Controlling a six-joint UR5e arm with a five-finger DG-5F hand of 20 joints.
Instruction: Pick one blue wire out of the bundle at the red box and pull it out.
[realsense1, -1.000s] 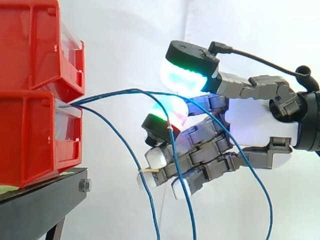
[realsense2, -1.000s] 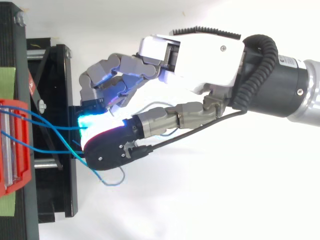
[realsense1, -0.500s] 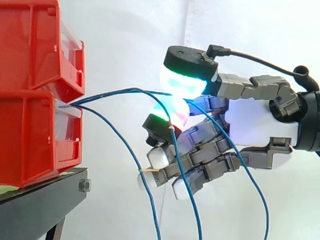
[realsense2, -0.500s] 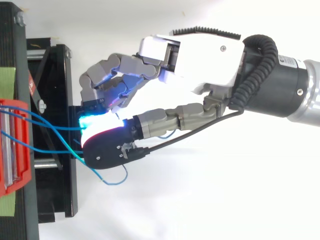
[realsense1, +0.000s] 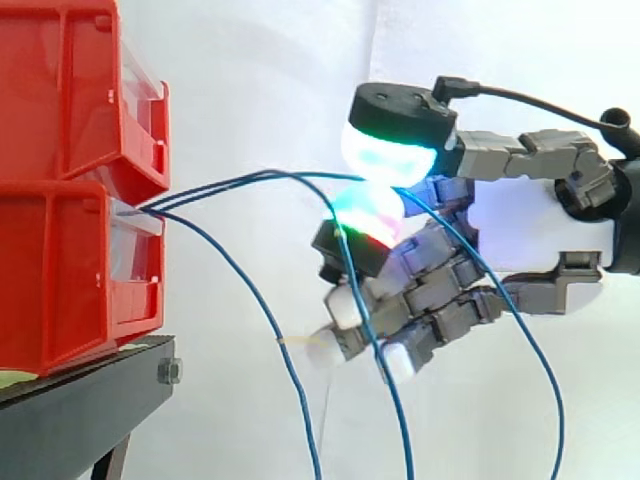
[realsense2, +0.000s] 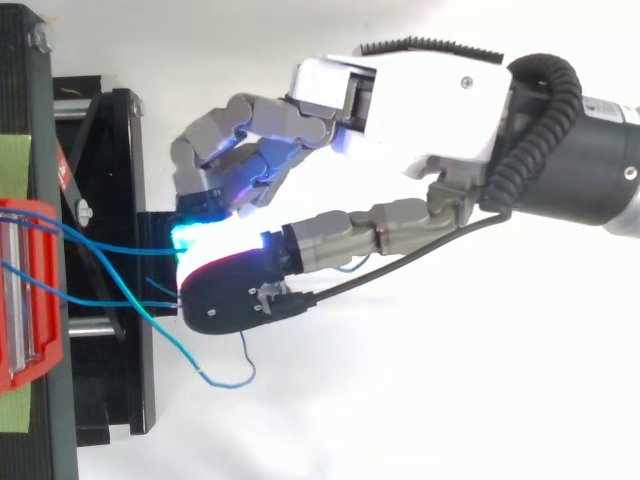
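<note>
Three blue wires | two red bins | one hand, thumb and finger pinching one blue wire

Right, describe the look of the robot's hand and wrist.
The hand has a white, boxy palm shell and grey segmented fingers. Their thick pads glow green, cyan, red and white, the largest backed by a black cap. Behind sits a black cylindrical wrist.
</note>
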